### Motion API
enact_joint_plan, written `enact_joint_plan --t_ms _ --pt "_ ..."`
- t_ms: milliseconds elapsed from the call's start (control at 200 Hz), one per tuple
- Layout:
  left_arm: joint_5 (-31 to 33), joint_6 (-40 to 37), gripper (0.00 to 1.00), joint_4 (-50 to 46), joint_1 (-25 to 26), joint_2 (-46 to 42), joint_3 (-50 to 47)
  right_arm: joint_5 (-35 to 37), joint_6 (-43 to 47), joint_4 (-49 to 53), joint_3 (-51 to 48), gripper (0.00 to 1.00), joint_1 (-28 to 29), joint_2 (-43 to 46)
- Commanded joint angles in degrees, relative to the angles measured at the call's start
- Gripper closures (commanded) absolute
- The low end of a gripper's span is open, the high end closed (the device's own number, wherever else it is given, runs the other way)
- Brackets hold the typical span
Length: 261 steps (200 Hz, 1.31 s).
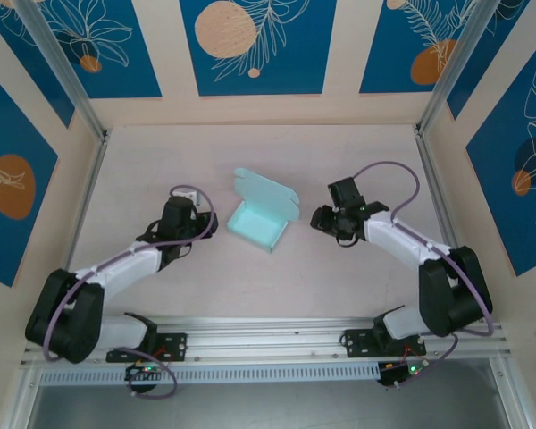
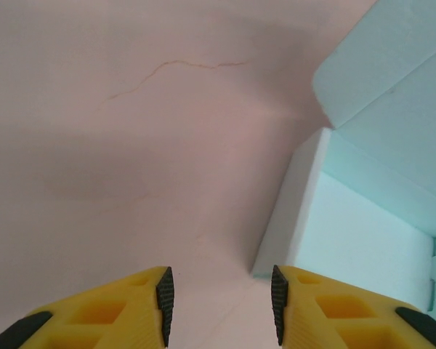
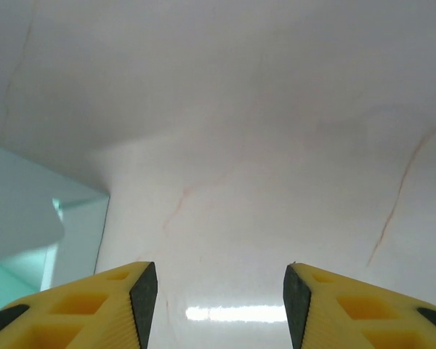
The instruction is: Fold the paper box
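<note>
1 pale light-blue card box (image 1: 259,223), lid flap raised, on tabletop (image 1: 277,286), between left gripper (image 2: 218,305) and right gripper (image 3: 219,305); both half-open, empty.

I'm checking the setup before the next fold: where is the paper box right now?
In the top view the paper box sits mid-table with its lid raised, between the left claw and the right claw, apart from both.

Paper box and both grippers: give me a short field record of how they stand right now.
paper box: pale blue, on the table between the two arms; tray formed, lid flap raised
left gripper: open, nothing between the jaws, box close ahead on its right
right gripper: open, nothing between the jaws, box off to its left
</note>
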<state>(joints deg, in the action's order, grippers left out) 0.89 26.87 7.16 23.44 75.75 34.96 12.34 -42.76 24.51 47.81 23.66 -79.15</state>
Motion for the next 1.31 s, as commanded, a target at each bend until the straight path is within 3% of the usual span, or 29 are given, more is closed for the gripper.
enact_joint_plan --t_ms 0,210,575,840,1035,1110,1300 --pt "-5.1 -3.6 0.60 5.4 -0.5 4.2 3.6 2.7 -6.2 0.2 -2.8 0.47 4.8 3.3" --pt "-8.4 -1.0 0.64 10.3 -0.5 12.4 5.4 -0.7 -11.2 -6.2 -2.2 0.45 13.0 -0.3" --pt "-9.5 -0.7 0.65 10.8 -0.4 15.7 6.1 -4.6 -8.3 -11.4 5.0 0.45 15.3 -11.8" --pt "-12.6 2.8 0.71 12.4 0.2 17.0 4.1 -7.8 -2.3 -12.6 11.3 0.49 12.3 -19.6" --pt "-12.5 7.2 0.69 13.6 2.9 13.5 0.9 -12.9 4.9 -11.1 18.5 0.52 7.2 -25.8" --pt "-10.9 8.7 0.61 12.9 3.5 11.3 -0.4 -13.8 6.5 -9.1 20.9 0.51 5.9 -27.0" --pt "-1.5 7.5 0.56 7.3 3.1 5.0 -1.4 -12.7 8.4 -7.1 20.7 0.44 5.2 -24.7"
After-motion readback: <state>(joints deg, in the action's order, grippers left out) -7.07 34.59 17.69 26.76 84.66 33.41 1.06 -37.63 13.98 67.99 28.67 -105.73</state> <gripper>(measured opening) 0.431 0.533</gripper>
